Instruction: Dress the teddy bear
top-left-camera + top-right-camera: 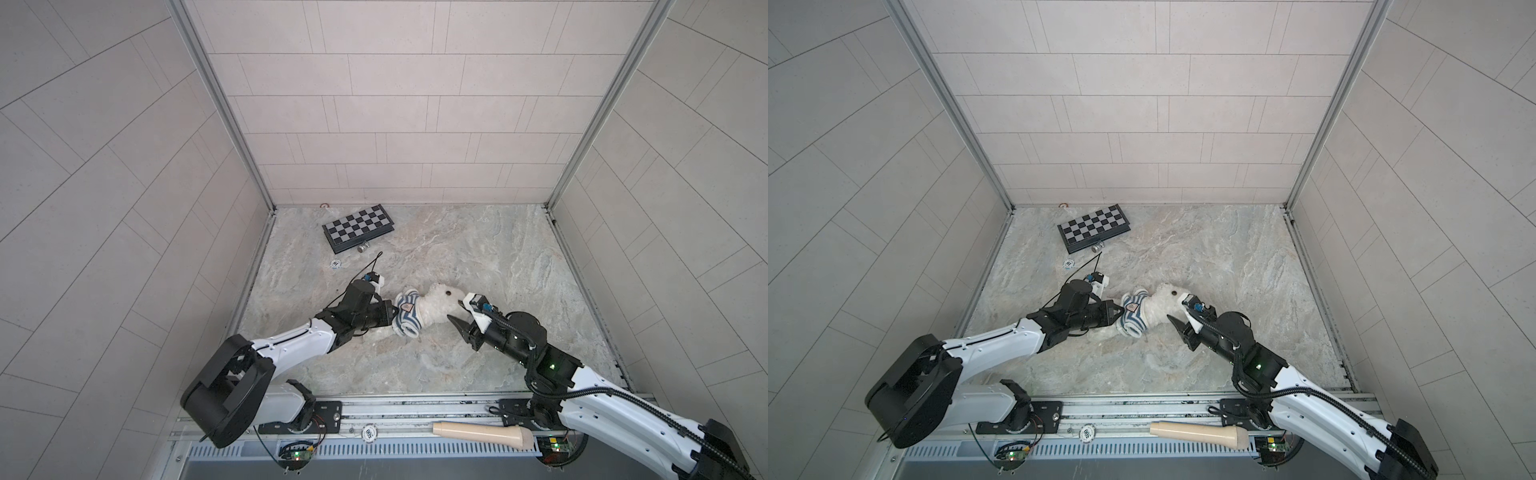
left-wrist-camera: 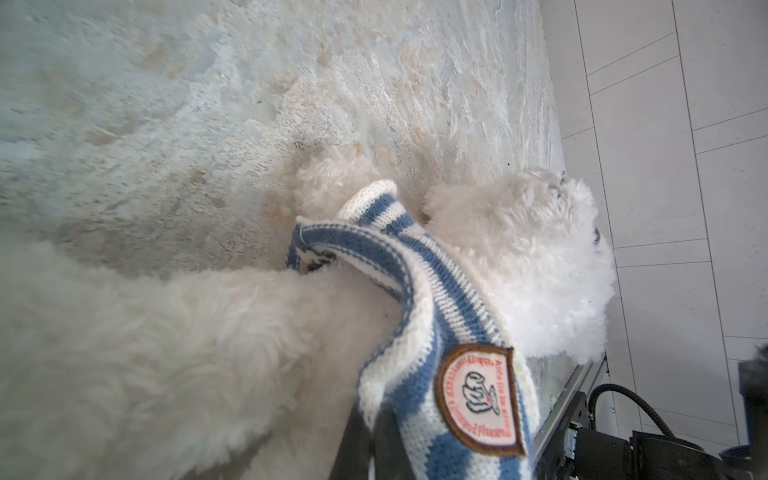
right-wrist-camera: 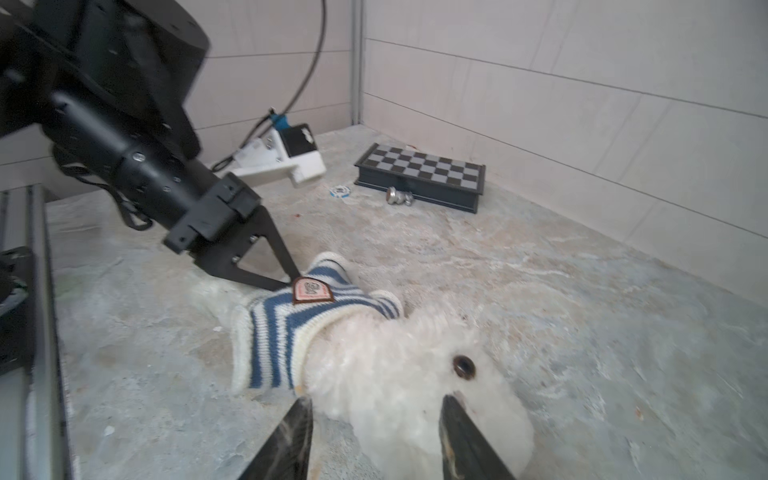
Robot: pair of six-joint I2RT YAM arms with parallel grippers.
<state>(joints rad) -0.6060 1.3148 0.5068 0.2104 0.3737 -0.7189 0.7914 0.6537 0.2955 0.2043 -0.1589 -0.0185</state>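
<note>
The bear [image 1: 436, 305] is lying on the stone table, well apart from the chessboard [image 1: 358, 227] and on the side of it nearer the arms' bases. The shirt [image 1: 405, 318] is already sitting over its neck and chest. It is bunching up high there, leaving the furry belly bare in the left wrist view. One paw seems to be poking out of a sleeve in that view; the other sleeve I cannot judge. The left gripper [image 3: 296, 281] is clamping shut on the shirt's hem right beside the badge [image 3: 312, 291]. The right gripper [image 3: 378, 399] is standing with its jaws apart on either side of the bear's head, just below the eye [image 3: 464, 366]. Whether its tips are touching the fur I cannot tell. The step in hand looks like drawing the hem down over the body, so the dressing is probably past halfway. The next move is likely calling for the right gripper to leave the head for the near side of the body, by the shirt. Then the left can drag the hem toward the legs.
</note>
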